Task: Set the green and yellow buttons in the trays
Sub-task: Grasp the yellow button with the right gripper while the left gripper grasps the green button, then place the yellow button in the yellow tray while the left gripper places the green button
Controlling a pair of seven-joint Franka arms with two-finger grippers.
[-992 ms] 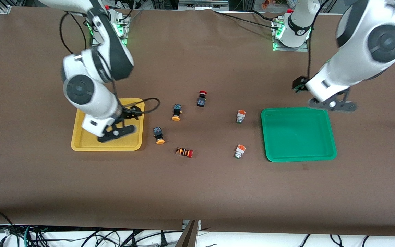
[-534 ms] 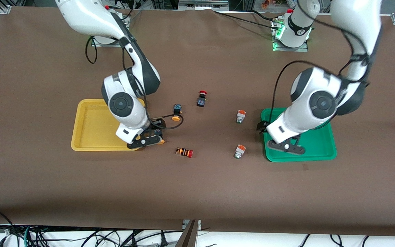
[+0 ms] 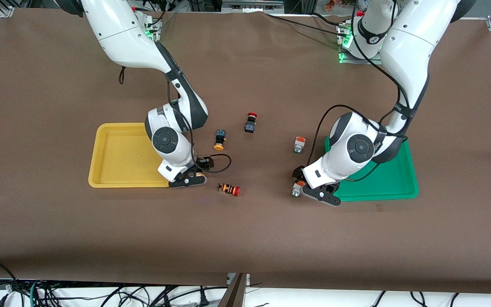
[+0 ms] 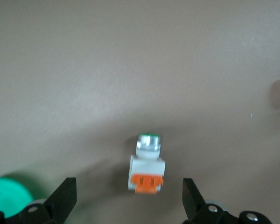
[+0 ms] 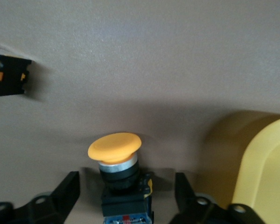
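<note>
A tangle of black cables hangs below the near edge of the counter, which is covered by a plain brown sheet.

Both pincers are low over the counter. The left pincer is spread, its fingers on either side of a white-bodied green button without touching it. That button lies on the brown sheet just beside the green tray, toward the right arm's end of the counter from it. In the left wrist view the button sits between the open fingers.

The right pincer is also spread, its fingers flanking a yellow-capped button lying on the sheet just beside the yellow tray. The orange-striped red-capped button lies near this pincer, toward the left arm's end.

Farther from the camera than the pincers, a second yellow-capped button, a black red-capped button and a second green button lie apart on the sheet.

Farthest off, the arm bases stand at the counter's edge with green lights lit.
</note>
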